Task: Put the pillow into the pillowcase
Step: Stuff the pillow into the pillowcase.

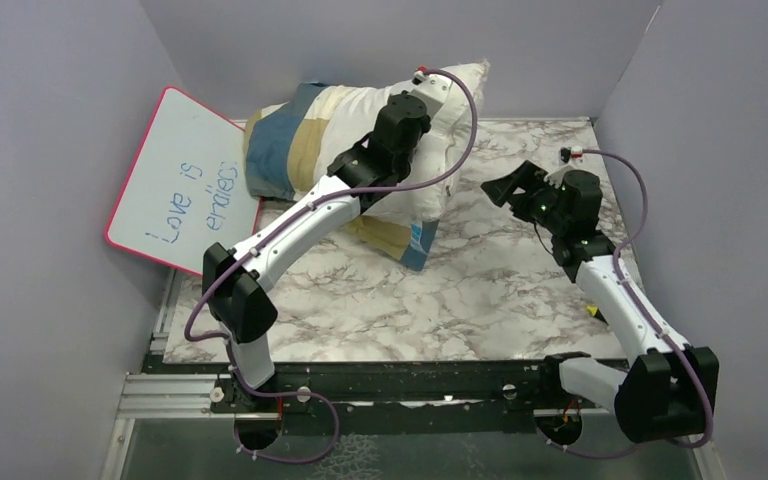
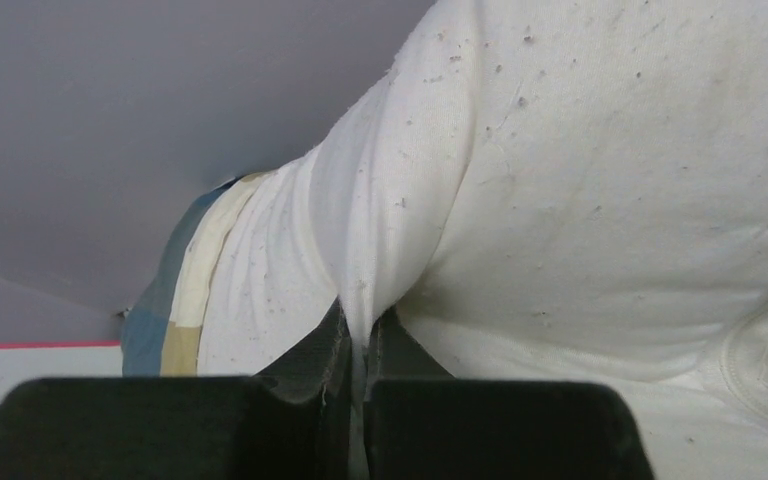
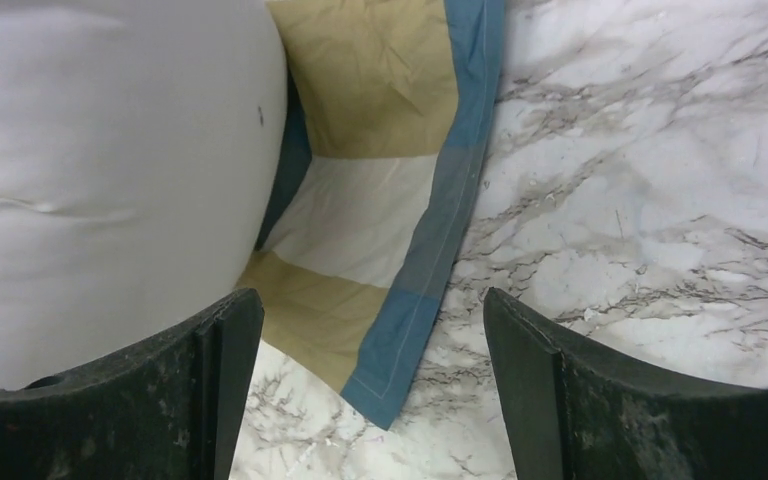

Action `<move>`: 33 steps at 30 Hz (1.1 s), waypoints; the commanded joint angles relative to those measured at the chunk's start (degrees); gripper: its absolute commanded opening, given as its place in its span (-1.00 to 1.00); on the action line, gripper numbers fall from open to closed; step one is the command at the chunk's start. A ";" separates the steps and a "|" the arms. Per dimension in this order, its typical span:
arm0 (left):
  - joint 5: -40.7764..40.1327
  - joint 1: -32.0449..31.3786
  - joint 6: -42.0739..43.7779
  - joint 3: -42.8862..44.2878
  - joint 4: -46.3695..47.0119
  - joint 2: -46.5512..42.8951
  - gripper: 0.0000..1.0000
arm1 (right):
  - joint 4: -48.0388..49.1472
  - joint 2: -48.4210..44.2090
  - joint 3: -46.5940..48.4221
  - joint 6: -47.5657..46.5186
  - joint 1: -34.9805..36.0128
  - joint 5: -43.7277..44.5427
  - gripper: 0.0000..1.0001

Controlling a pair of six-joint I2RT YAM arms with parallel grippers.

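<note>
The white pillow point(image 1: 463, 92) leans against the back wall, its left part inside the blue, tan and cream checked pillowcase point(image 1: 278, 140). My left gripper point(image 2: 360, 335) is shut on a pinched fold of the pillow point(image 2: 600, 180), with the pillowcase point(image 2: 175, 300) further left along it. My right gripper point(image 3: 370, 296) stands open above the marble table, nothing between its fingers. Just beyond it lies the pillowcase's loose open end point(image 3: 380, 200), with the pillow point(image 3: 100, 170) bulging out at the left. From above, the right gripper point(image 1: 502, 187) hovers right of the pillow's lower end.
A pink-rimmed whiteboard point(image 1: 185, 185) with writing leans at the back left, against the pillowcase. Grey walls close in the marble table point(image 1: 480, 280) on three sides. The arms' black mounting rail point(image 1: 410, 385) runs along the near edge.
</note>
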 commanded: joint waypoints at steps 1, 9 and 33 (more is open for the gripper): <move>-2.52 -0.18 1.80 3.68 1.59 -4.42 -1.00 | 22.19 7.06 -7.31 1.00 0.02 -8.73 0.73; -4.91 -0.01 5.10 5.12 2.84 -8.49 -1.00 | 36.69 35.83 4.28 3.26 0.05 -13.25 0.84; -6.58 -0.07 5.99 4.51 5.22 -10.96 -1.00 | 46.67 75.52 41.45 2.20 18.14 -11.81 0.75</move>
